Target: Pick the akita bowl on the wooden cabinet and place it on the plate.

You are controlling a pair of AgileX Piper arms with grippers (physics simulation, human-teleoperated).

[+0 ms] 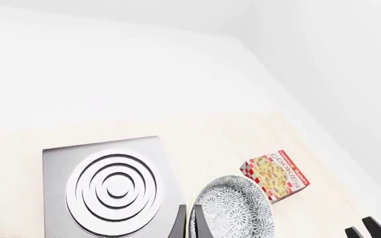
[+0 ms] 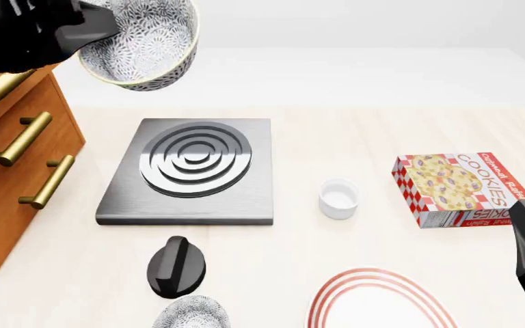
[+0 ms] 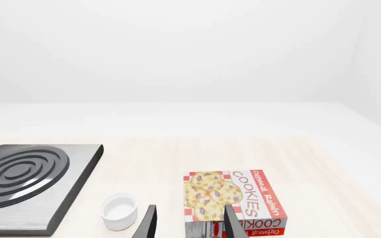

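While near things come first, going outward:
plate (image 2: 381,304): table, front edge, 5 o'clock.
right end effector (image 3: 189,224): fingers apart, holding nothing.
wooden cabinet (image 2: 11,178): 9 o'clock.
left end effector (image 1: 190,223): clamped on akita bowl (image 2: 144,42), airborne at 11 o'clock.

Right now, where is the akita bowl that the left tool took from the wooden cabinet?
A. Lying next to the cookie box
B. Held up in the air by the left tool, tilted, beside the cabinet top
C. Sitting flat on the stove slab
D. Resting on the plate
B: the front view shows the akita bowl held aloft and tilted in the left tool, above the table near the wooden cabinet, far from the plate.
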